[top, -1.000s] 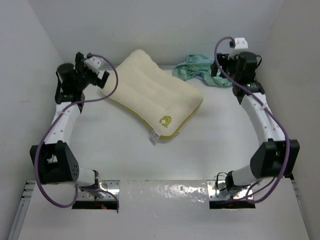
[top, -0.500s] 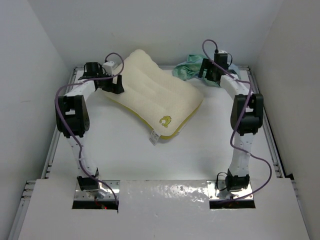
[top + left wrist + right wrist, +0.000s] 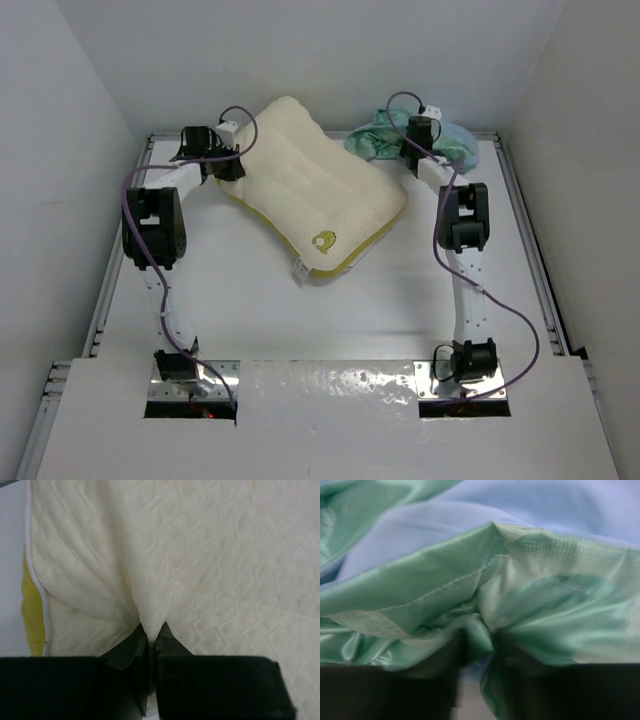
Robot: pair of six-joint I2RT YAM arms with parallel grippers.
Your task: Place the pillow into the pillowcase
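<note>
Cream quilted pillow (image 3: 210,555), a fold nipped tight by the left gripper (image 3: 153,631); right gripper (image 3: 480,642) clamps the bunched teal satin pillowcase (image 3: 555,585). Find the case's open hem before lifting.

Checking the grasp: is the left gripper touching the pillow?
Touching. The left wrist view shows the left gripper pinching a fold of the pillow between its fingertips.

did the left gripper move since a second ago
Yes. In the top view the left gripper has swung right, away from the left wall, onto the pillow's left edge, its fingers pinching the fabric.
</note>
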